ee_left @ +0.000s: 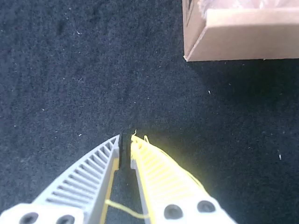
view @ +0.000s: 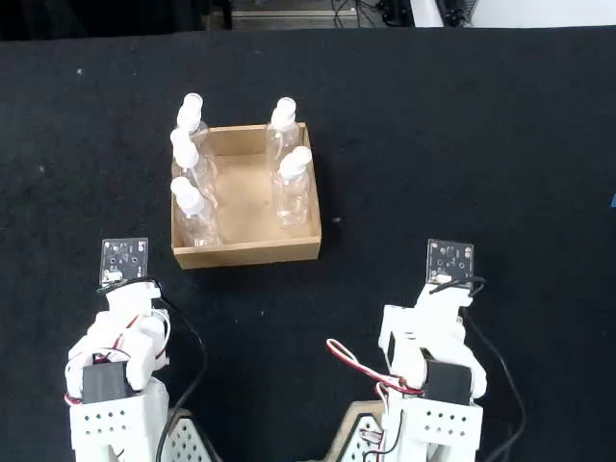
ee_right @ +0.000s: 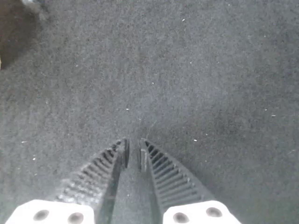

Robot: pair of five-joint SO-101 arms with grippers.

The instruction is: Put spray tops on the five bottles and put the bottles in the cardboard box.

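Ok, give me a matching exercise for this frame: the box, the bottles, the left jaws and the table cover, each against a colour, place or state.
Things:
1. cardboard box
2. bottles
3. left jaws
4. table cover

Descriptions:
A. black
B. upright, white spray tops on
C. shut, above the cloth near the box's corner
D. brown, open on top

Pairs: 1-D, 2-B, 3-C, 4-A

5 spray-topped bottles [view: 292, 188], 1 cardboard box [view: 245, 252] and 2 robot arms [view: 120, 351]
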